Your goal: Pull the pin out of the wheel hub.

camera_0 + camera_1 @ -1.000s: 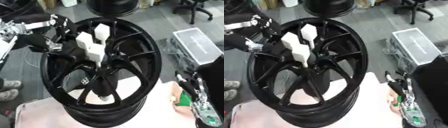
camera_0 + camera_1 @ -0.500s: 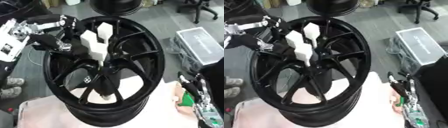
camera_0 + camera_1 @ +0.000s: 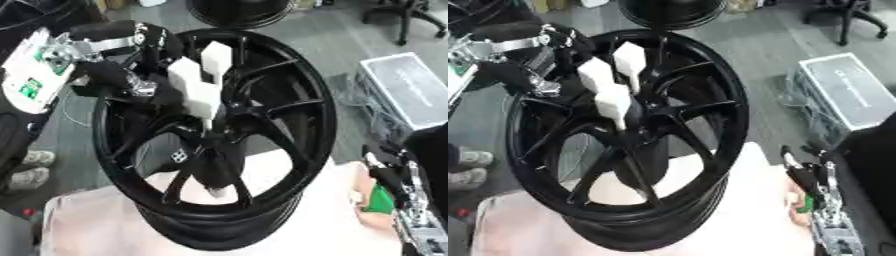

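A black multi-spoke wheel hub (image 3: 319, 117) stands tilted on a pale pink cloth. Three white pins (image 3: 194, 87) with block heads stick up around the hub's centre. My left hand (image 3: 109, 75) comes in from the upper left and reaches over the rim. Its fingers are spread, just left of the pins' white blocks, and I cannot see them closed round any of them. My right hand (image 3: 811, 172) rests open at the lower right, fingers up, away from the wheel.
A grey case (image 3: 411, 87) lies on the floor to the right. Another black wheel (image 3: 241, 10) stands behind, and a chair base (image 3: 411, 15) at the top right. The pink cloth (image 3: 96, 225) covers the near surface. Shoes (image 3: 26, 167) show at the left edge.
My left hand has moved right and inward over the rim, closer to the white pins. The view has shifted slightly. The right hand has stayed where it was.
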### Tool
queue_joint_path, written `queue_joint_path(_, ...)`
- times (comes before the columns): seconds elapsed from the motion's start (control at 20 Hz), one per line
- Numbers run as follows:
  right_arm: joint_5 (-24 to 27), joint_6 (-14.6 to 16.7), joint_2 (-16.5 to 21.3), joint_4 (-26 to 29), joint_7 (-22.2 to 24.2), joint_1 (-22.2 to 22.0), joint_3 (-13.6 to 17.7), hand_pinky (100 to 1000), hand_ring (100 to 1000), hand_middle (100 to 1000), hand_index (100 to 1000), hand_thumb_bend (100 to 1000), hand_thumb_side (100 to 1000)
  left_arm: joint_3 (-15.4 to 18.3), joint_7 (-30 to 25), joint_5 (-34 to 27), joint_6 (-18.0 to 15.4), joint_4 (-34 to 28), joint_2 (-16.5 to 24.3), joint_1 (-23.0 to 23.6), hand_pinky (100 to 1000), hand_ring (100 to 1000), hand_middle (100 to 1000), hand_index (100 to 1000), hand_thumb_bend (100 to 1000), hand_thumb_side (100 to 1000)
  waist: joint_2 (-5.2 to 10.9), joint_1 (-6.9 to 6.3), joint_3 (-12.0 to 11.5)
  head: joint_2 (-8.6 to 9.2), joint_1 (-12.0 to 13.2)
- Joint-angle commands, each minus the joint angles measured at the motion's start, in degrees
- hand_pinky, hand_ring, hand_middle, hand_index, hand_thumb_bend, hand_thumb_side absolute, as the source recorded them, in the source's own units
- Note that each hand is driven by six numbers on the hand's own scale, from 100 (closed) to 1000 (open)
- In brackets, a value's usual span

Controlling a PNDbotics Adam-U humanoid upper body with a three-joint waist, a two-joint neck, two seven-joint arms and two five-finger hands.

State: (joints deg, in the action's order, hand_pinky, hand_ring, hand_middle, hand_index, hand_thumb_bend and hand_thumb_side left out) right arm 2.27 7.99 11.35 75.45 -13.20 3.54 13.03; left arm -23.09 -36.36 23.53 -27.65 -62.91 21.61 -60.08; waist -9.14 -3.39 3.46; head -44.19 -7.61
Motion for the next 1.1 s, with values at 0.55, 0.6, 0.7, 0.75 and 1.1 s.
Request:
queue_joint_path(0.55,-0.1,0.1,1.0,0.5,0.9,0.6,-0.5,423,446,776,860,334,265,0.3,-6.5,0.6,-7.6,-0.1,-1.6,-2.6,575,575,863,860,373,664,0.82,0.10,0.8,0.07,1.3)
queue_joint_path(0.6,-0.1,0.1,1.0,0.5,0.9,0.7,-0.5,423,445,776,860,334,265,0.2,-6.7,0.6,-7.7,-0.1,-1.7,-2.6,575,575,862,860,370,662,0.82,0.09,0.8,0.07,1.4)
queue_joint_path(0.7,-0.1,0.1,1.0,0.5,0.9,0.7,-0.5,422,443,776,860,333,264,0.0,-7.1,0.5,-7.7,0.0,-1.9,-2.6,575,574,857,863,367,659,0.81,0.03,0.9,0.07,1.5)
queue_joint_path(0.75,-0.1,0.2,0.9,0.5,1.0,0.7,-0.6,421,441,775,860,332,265,0.0,-7.5,0.6,-7.7,0.1,-2.1,-2.5,574,573,850,865,362,656,0.79,-0.01,1.0,0.07,1.5)
queue_joint_path(1.1,-0.1,0.2,0.9,0.4,1.0,0.8,-0.6,419,438,774,860,331,265,-1.1,-12.1,1.6,-8.6,1.1,-2.5,-2.3,570,542,809,871,318,610,0.76,-0.17,1.2,0.07,1.6)
